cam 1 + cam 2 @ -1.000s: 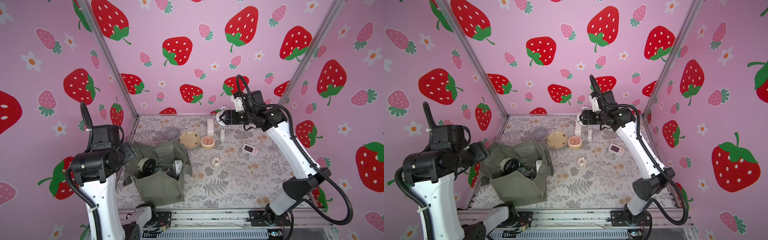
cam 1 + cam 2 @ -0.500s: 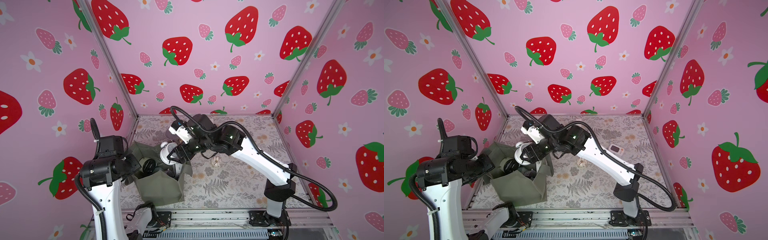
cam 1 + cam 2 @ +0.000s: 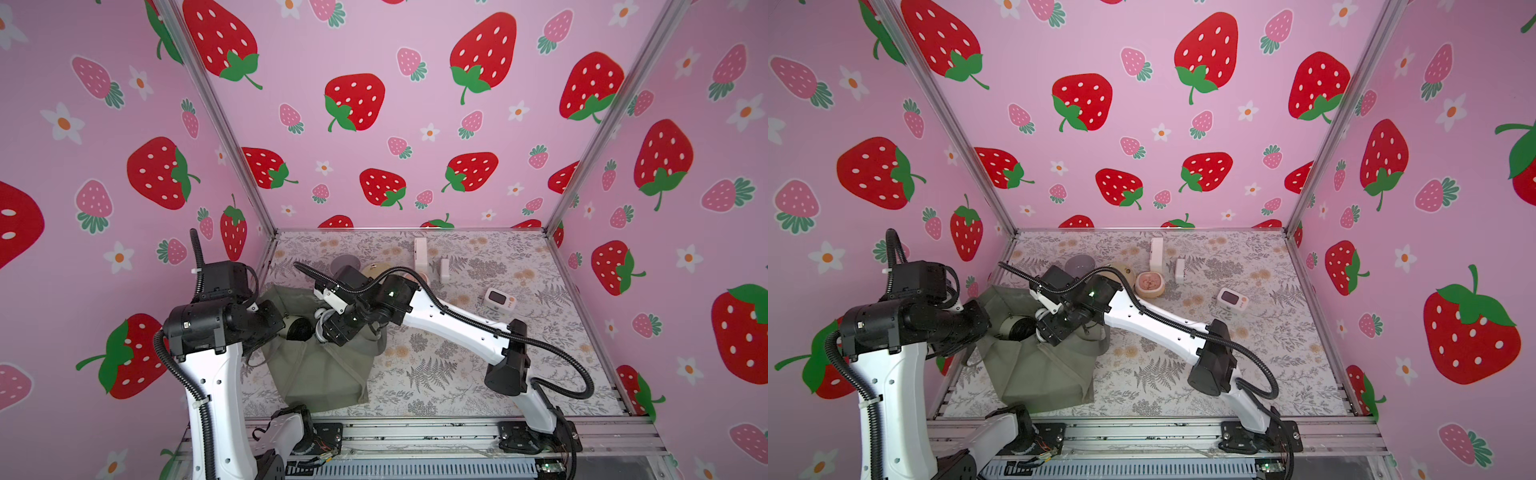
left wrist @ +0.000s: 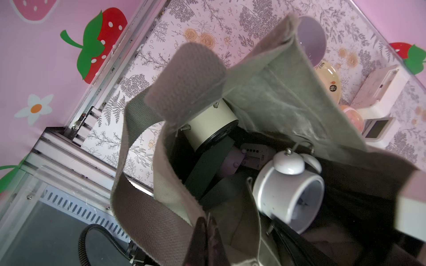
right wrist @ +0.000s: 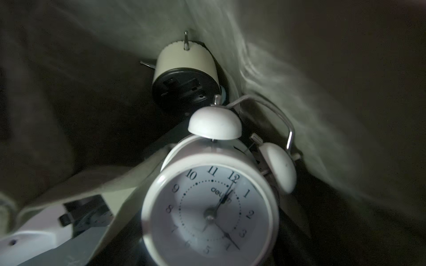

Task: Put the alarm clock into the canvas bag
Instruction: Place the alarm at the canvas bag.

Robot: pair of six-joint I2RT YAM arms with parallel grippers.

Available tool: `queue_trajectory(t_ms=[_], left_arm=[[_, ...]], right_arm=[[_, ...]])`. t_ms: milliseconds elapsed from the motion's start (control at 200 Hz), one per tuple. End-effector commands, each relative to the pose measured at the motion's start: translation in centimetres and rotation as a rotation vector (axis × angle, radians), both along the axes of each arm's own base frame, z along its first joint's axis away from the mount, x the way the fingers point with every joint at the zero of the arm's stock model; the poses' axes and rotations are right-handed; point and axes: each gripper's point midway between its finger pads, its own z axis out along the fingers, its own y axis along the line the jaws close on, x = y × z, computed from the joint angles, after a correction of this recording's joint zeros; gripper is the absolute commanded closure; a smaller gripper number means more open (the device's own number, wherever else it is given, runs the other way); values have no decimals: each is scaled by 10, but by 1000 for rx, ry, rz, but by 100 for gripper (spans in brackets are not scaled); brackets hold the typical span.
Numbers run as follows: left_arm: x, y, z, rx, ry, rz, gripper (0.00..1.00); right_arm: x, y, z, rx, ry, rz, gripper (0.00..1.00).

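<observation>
Left fingers (image 4: 202, 239) pinch the canvas bag (image 4: 288, 96); right fingers (image 4: 282, 237) clasp the alarm clock (image 5: 208, 207), numerals legible only from right wrist.

Tabletop (image 3: 457, 374), grey floral print. Standing on it:
- olive-grey canvas bag (image 3: 320, 374), front left
- lilac round dish (image 3: 1079, 264), tan plate (image 3: 1125, 272) and pink bowl (image 3: 1149, 284), in a row behind the bag
- white upright box (image 3: 420, 253), at the back
- small white block (image 3: 444, 269), just beside the box
- white digital timer (image 3: 500, 299), apart, to the right
</observation>
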Motion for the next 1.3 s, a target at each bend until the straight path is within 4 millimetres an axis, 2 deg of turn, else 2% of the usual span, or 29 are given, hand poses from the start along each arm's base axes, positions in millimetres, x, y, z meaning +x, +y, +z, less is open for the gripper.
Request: queue_trajectory(t_ms=[0, 165, 265, 375, 525, 605, 685, 846, 976, 1136, 1186, 1291], left_arm=[[-17, -5, 6, -4, 25, -18, 100], [-15, -7, 2, -21, 36, -23, 100], [-18, -5, 3, -7, 45, -20, 100], [-21, -3, 3, 6, 54, -13, 100], [-23, -3, 2, 7, 61, -10, 100], [-24, -3, 4, 12, 57, -11, 100], [-24, -2, 4, 16, 55, -11, 100], [-26, -4, 4, 16, 57, -22, 100], [-27, -7, 2, 11, 55, -35, 100], [-28, -9, 0, 3, 52, -43, 100], [-28, -10, -2, -4, 53, -45, 100], [-27, -12, -2, -14, 50, -47, 100]], right_arm=[[-16, 6, -10, -38, -65, 78, 47], [-14, 9, -10, -33, -76, 73, 47], [4, 0, -3, -47, -104, -25, 47], [21, -16, 22, -11, -136, -122, 48], [25, -27, 69, 118, -122, -157, 48], [28, -30, 81, 145, -134, -161, 51], [25, -28, 67, 108, -143, -112, 51], [-7, -7, 19, 12, -146, 91, 49], [-20, 2, -16, -54, -136, 160, 49], [-27, 16, -41, -53, -91, 182, 49], [-30, 20, -47, -50, -90, 197, 42], [-31, 26, -59, -38, -83, 209, 35]])
